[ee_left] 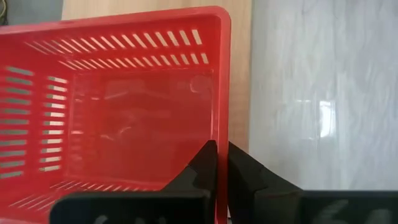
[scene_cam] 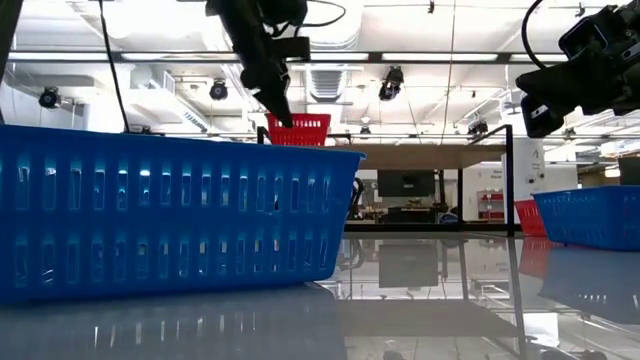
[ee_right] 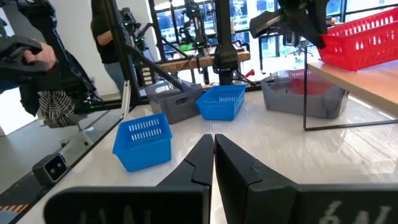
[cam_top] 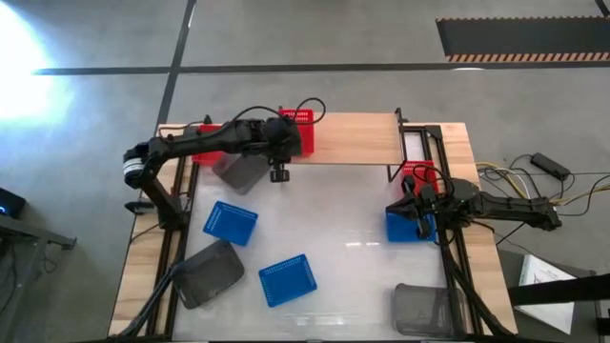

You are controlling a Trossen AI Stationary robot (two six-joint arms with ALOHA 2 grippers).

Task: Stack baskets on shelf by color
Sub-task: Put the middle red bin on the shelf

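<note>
Baskets lie scattered: a red basket (ee_left: pixel 124 99) sits on the shelf (cam_top: pixel 353 138) near its left end, its rim wall pinched between the closed fingers of the left gripper (ee_left: pixel 221 168). Bare board runs to its right. The right gripper (ee_right: pixel 213 155), fingers together and empty, hovers at the table's right edge above a blue basket (cam_top: pixel 405 227). Two blue baskets (cam_top: pixel 231 221) dot the open white tabletop (cam_top: pixel 343 219).
</note>
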